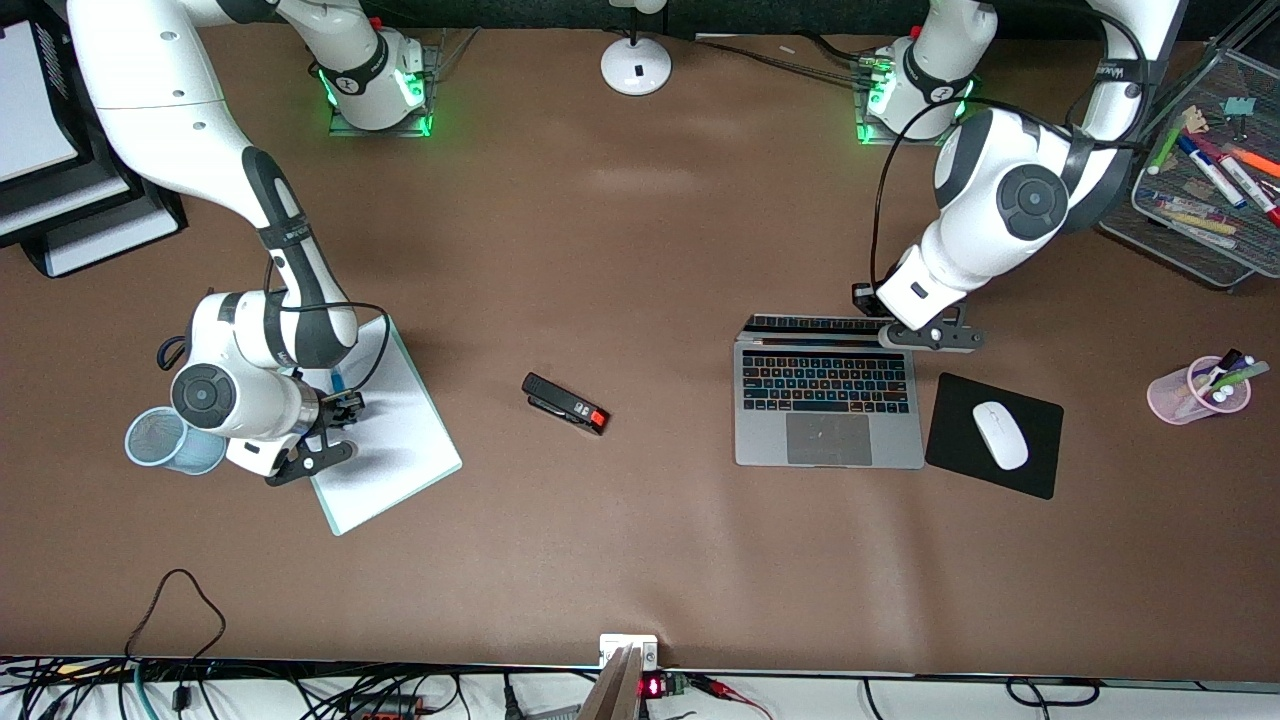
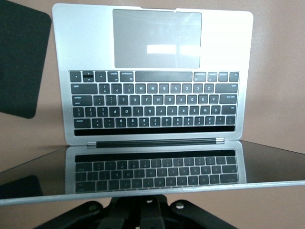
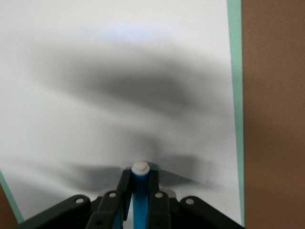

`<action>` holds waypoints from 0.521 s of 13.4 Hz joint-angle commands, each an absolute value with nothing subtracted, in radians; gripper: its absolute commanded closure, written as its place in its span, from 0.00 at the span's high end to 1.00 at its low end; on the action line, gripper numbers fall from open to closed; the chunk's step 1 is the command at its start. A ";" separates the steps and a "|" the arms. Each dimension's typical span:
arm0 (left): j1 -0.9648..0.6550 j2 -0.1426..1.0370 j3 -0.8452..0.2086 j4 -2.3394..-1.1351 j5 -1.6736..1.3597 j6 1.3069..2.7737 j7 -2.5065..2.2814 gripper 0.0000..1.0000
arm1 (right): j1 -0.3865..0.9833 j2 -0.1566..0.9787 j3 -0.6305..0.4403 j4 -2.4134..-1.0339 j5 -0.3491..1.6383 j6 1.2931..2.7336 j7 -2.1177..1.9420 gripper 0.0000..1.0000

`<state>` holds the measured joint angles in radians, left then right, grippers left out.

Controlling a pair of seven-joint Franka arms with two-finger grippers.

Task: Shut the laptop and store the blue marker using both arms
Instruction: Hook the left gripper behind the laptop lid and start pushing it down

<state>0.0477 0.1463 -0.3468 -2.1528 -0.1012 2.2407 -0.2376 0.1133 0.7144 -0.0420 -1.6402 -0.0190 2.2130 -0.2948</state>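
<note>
The laptop lies open on the table toward the left arm's end, its screen raised. The left gripper sits at the screen's top edge, fingers closed together; whether it presses the lid or merely rests against it is hard to judge. Just beside the laptop lies a black mouse pad carrying a white mouse. Well apart from the laptop, toward the right arm's end, the right gripper is clamped on the blue marker over a white notepad.
</note>
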 commanded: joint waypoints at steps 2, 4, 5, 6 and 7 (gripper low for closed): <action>0.051 0.204 -0.350 -2.125 -0.083 2.295 -0.222 0.02 | 0.109 0.706 -0.040 -1.622 -0.017 2.212 -0.301 0.04; 0.052 0.210 -0.350 -2.123 -0.083 2.313 -0.222 0.02 | 0.104 0.700 -0.041 -1.588 -0.018 2.203 -0.305 0.04; 0.052 0.213 -0.350 -2.123 -0.083 2.316 -0.222 0.02 | 0.109 0.696 -0.043 -1.572 -0.020 2.203 -0.307 0.04; 0.052 0.225 -0.350 -2.123 -0.083 2.331 -0.222 0.02 | 0.107 0.681 -0.043 -1.559 -0.024 2.201 -0.311 0.04; 0.052 0.229 -0.350 -2.123 -0.083 2.348 -0.222 0.02 | 0.107 0.672 -0.043 -1.551 -0.026 2.198 -0.313 0.04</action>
